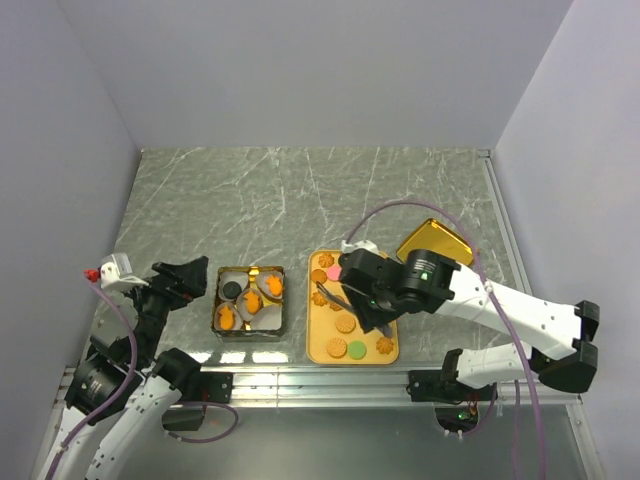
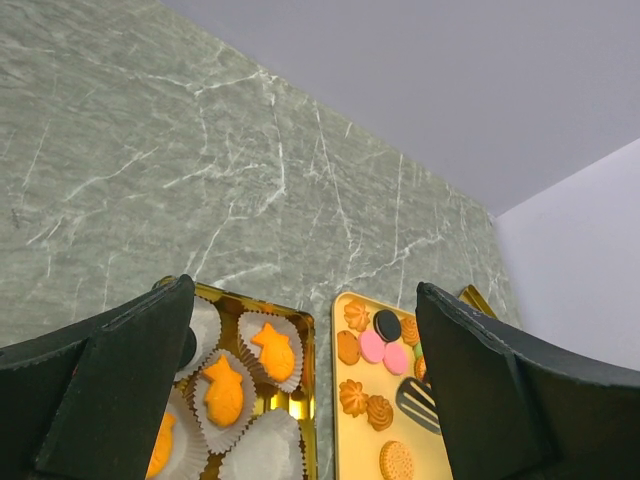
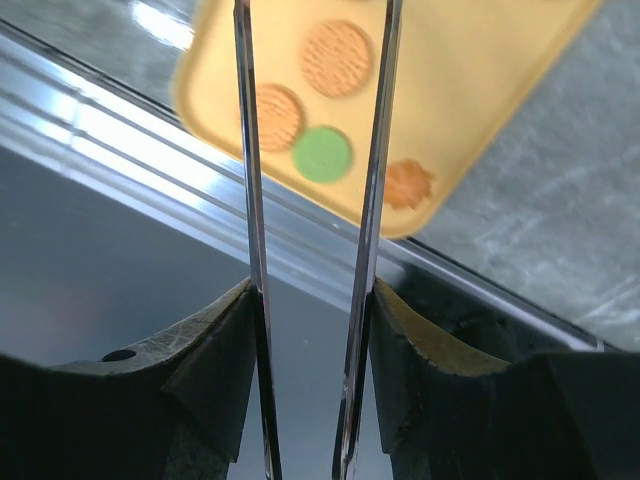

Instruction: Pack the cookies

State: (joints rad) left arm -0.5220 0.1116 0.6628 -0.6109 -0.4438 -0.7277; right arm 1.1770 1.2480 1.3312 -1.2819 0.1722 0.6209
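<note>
Loose cookies [image 1: 346,324], round, flower-shaped, pink and green, lie on a yellow tray [image 1: 322,352]. To its left stands a gold tin [image 1: 216,300] of white paper cups, some holding orange fish-shaped cookies [image 2: 272,350]. My right gripper [image 1: 375,318] hovers over the tray, shut on metal tongs [image 3: 378,150] whose two blades run between its fingers; the tongs' slotted tip [image 2: 420,400] hangs over the tray's middle. Past the blades I see a green cookie [image 3: 322,153] by the tray's [image 3: 470,60] near edge. My left gripper [image 1: 185,280] stands open left of the tin, empty [image 2: 305,290].
A gold lid [image 1: 435,240] lies tilted behind the right arm. A metal rail [image 1: 300,380] runs along the table's near edge. White walls close in the marbled table [image 1: 300,200] on three sides.
</note>
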